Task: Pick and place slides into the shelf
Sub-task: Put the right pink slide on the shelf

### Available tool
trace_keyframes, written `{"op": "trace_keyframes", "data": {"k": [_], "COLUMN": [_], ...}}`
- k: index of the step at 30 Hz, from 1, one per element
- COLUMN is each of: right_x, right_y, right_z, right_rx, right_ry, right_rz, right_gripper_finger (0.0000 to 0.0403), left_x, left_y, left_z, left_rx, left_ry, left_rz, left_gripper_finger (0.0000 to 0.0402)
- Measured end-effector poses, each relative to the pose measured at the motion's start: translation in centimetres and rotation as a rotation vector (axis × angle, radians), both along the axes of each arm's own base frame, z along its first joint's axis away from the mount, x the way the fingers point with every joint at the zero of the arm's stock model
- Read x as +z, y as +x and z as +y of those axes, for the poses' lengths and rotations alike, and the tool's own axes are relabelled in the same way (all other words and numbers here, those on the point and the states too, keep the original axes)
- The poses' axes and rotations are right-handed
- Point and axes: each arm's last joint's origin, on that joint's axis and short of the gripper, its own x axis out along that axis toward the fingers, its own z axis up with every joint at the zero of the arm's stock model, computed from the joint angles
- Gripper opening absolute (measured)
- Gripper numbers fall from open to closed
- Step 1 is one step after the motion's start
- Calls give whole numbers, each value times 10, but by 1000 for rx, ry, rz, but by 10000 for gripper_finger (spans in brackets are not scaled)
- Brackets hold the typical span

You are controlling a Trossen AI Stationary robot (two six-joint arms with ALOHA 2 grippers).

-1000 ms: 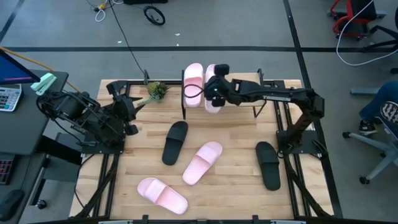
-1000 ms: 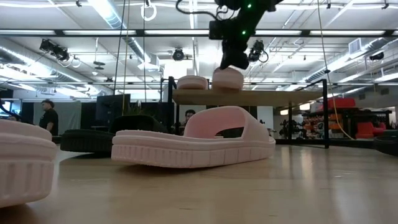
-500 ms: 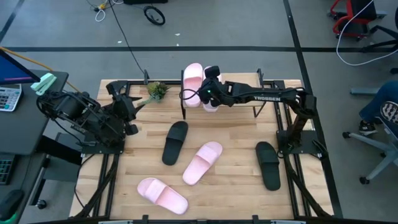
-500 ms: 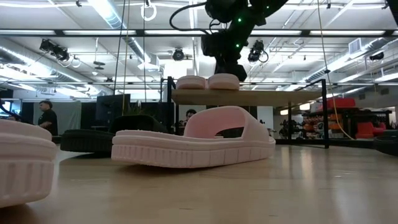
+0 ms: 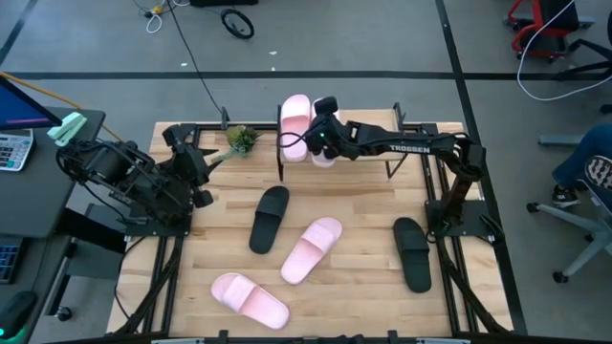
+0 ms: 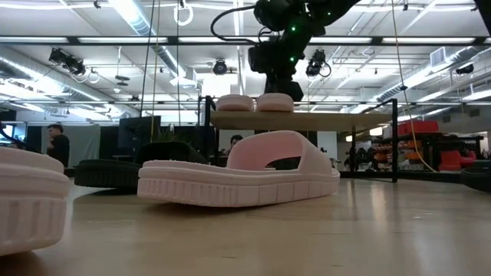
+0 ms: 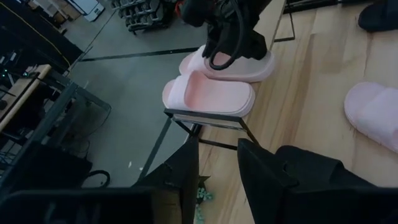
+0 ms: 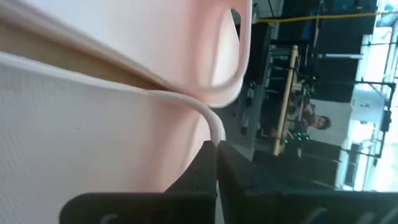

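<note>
Two pale pink slides lie side by side on the shelf's top board [image 6: 330, 119], soles down: one [image 5: 295, 115] free, the other [image 5: 325, 156] under my right gripper [image 5: 323, 134]. That gripper is shut on it and stands right above it [image 6: 276, 77]. The left wrist view shows both slides [image 7: 208, 93] on the rack. My left gripper [image 7: 217, 165] waits open at the table's left edge [image 5: 196, 170]. Two black slides [image 5: 269, 218], [image 5: 412, 252] and two pink slides [image 5: 311, 248], [image 5: 249, 298] lie flat on the tabletop. My right gripper is shut on the edge of the pink slide's strap [image 8: 211, 127], pinched between the two fingers. The fingers [image 7: 233, 50] come at it at a slant, nearer level than straight down. The slide lies flat with its sole on the shelf's board, next to the other pink slide.
A small green plant [image 5: 241, 139] sits on the table left of the shelf. The shelf's thin black legs [image 7: 168, 134] stand near the far edge. The shelf's board right of the two slides is bare [image 6: 360, 119]. A person stands in the room behind [image 6: 55, 142].
My right gripper has moved toward the table's left and far edge and down, carrying the pink slide. The slide was tilted just above the board; now it lies flat on the shelf beside the other pink slide.
</note>
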Motion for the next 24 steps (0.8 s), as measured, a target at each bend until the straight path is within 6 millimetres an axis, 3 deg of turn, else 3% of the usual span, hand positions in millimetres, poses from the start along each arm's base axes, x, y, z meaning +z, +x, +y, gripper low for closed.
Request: {"op": "trace_keyframes", "data": {"k": [12,24], "right_x": [4,7], "right_y": [-5,-6], "right_z": [-11,-24], "right_rx": [5,-23], "right_ry": [3,123], "right_rz": [8,-214], "right_gripper_finger": [0,12], "left_x": [0,0], "left_y": [0,0], "left_z": [0,0], "left_rx": [0,-2], "left_ry": [0,3], "left_rz": [0,3], "left_gripper_finger": [114,113]}}
